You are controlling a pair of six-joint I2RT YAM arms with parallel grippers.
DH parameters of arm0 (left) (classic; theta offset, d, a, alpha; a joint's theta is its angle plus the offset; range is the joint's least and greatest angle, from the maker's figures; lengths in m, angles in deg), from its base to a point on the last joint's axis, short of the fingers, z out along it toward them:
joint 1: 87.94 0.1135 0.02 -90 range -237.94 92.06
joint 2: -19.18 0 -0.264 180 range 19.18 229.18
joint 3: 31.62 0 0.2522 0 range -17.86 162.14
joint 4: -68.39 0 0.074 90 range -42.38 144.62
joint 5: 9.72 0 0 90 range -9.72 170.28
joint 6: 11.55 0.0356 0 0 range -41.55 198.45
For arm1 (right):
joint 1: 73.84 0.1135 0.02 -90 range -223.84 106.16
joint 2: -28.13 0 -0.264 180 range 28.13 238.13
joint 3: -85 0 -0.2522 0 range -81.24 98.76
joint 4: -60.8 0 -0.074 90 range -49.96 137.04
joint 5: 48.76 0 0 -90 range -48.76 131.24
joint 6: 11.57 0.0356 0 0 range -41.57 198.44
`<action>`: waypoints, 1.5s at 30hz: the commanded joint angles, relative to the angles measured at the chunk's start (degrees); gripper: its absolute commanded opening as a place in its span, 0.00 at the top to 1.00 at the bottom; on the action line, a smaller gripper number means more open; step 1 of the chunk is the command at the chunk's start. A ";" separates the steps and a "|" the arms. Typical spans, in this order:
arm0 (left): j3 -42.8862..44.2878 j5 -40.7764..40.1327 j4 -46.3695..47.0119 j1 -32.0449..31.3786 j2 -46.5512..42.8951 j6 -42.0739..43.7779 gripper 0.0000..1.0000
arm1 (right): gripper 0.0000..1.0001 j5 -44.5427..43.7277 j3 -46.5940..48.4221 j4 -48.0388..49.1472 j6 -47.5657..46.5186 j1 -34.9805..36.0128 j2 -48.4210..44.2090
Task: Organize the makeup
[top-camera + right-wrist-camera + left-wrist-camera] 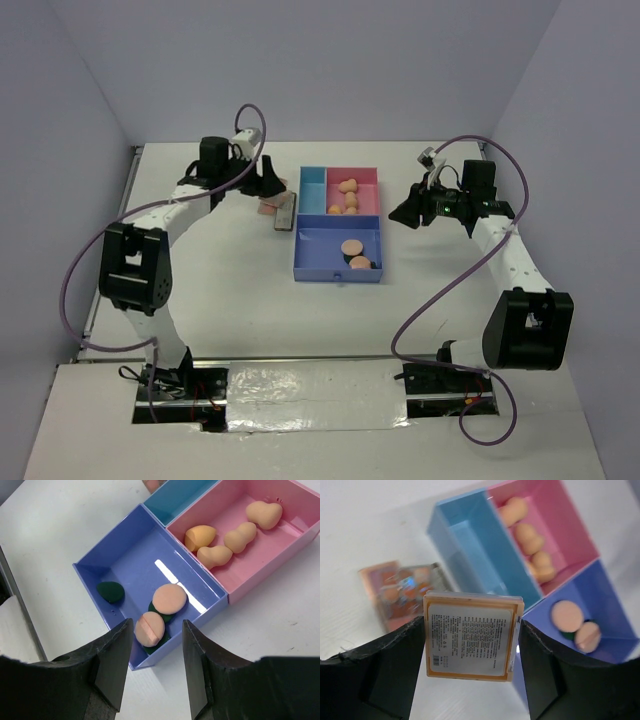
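My left gripper (472, 647) is shut on a small rectangular palette (472, 635), label side up, held above the table just left of the tray (440, 522). A second palette (400, 592) with pink and brown pans lies on the table behind it. In the top view the left gripper (277, 192) is at the tray's left side. My right gripper (157, 642) is open and empty, off to the right of the tray's middle. Two peach puffs (169, 598) and dark green discs (110, 591) lie in the purple-blue compartment. Several peach sponges (215, 556) lie in the pink compartment.
The blue-and-pink tray (338, 279) stands mid-table, with a light blue compartment (470, 545) at its far left holding nothing visible. Grey walls close in the table on three sides. The right gripper (408, 213) hovers right of the tray.
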State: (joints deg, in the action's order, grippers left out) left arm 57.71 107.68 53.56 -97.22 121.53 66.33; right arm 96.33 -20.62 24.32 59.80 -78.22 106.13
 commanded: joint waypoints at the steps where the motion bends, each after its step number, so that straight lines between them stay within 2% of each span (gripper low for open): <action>1: 4.84 11.70 8.79 -2.93 5.47 -5.02 0.83 | 0.49 1.42 1.26 2.24 0.26 0.08 -0.30; 3: 8.78 14.68 11.58 -4.69 7.86 -5.89 0.82 | 0.49 1.25 0.90 2.42 0.26 0.08 -0.74; 10: 20.39 17.34 19.33 -6.80 20.42 -13.79 0.79 | 0.49 0.72 0.38 2.42 -0.18 0.08 -1.53; 14: 25.93 16.90 18.99 -7.33 25.53 -14.60 0.76 | 0.49 0.90 0.55 2.33 -0.18 0.08 -1.09; 19: 29.63 14.88 17.94 -7.42 29.49 -13.73 0.60 | 0.49 0.98 0.73 2.15 -0.44 0.08 -0.74; 20: 29.72 14.36 17.94 -7.42 29.66 -13.37 0.51 | 0.49 1.07 0.73 2.15 -0.53 0.08 -0.74; 23: 30.94 13.38 18.20 -7.42 30.72 -12.84 0.43 | 0.49 0.98 0.55 2.24 -0.53 0.08 -0.74; 26: 32.79 13.21 18.11 -7.42 32.30 -12.93 0.27 | 0.49 0.90 0.46 2.15 -0.61 0.08 -0.74; 28: 33.67 13.03 17.32 -7.42 32.83 -12.32 0.24 | 0.49 0.81 0.64 1.98 -0.79 0.08 -0.65; 29: 34.55 12.77 16.28 -7.42 33.09 -11.97 0.19 | 0.49 0.81 0.64 1.89 -0.79 0.08 -0.57; 36: 33.77 10.84 14.60 -7.42 31.60 -8.89 0.05 | 0.49 0.81 0.81 1.98 -0.79 0.08 -0.30; 42: 33.50 10.31 14.42 -7.42 29.94 -8.53 0.01 | 0.49 0.98 1.25 1.54 -0.88 0.08 -0.21; 45: 31.75 8.82 14.69 -7.33 25.90 -8.01 0.01 | 0.49 0.46 1.08 1.28 -1.58 0.08 -0.74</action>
State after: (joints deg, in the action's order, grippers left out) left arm 89.80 117.34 66.31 -104.61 153.90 56.08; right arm 96.28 -20.62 24.32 59.34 -78.22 106.13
